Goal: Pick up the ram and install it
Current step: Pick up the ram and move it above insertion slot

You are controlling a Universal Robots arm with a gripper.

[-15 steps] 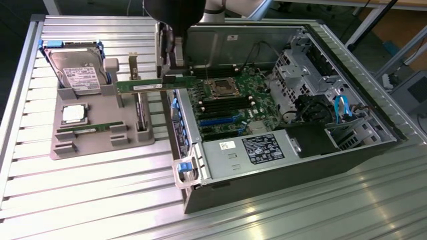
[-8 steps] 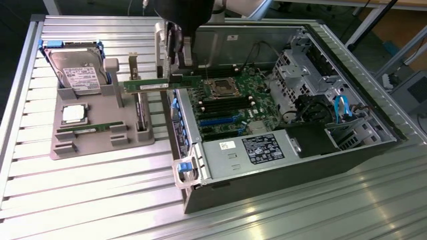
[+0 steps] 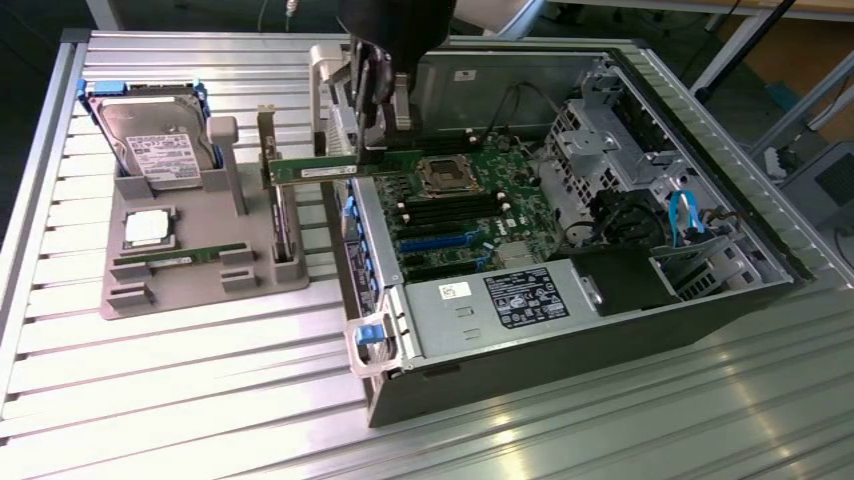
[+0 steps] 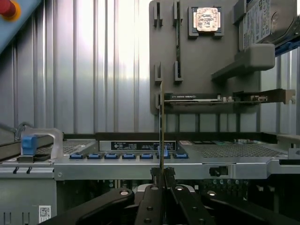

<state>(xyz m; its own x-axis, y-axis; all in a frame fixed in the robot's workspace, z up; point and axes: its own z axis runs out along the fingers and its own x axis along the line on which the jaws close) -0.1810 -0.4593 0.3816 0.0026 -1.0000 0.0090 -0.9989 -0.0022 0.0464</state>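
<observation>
Gripper is pinching the ram, stick poking out toward 9 o'clock, hanging over the open case; tray's sitting at 8.

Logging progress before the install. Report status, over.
Gripper shut on the ram. Ram level, above the case wall, not yet seated. Motherboard slots look clear.

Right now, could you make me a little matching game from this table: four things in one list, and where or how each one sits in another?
Things:
1 gripper
2 hard drive
3 square silver chip
4 power box

States:
A inside the open computer case
B shut on the green memory stick
C flat in the gray tray's square pocket
D blue rails on its sides

Pairs: 1-B; 2-D; 3-C; 4-A
</observation>
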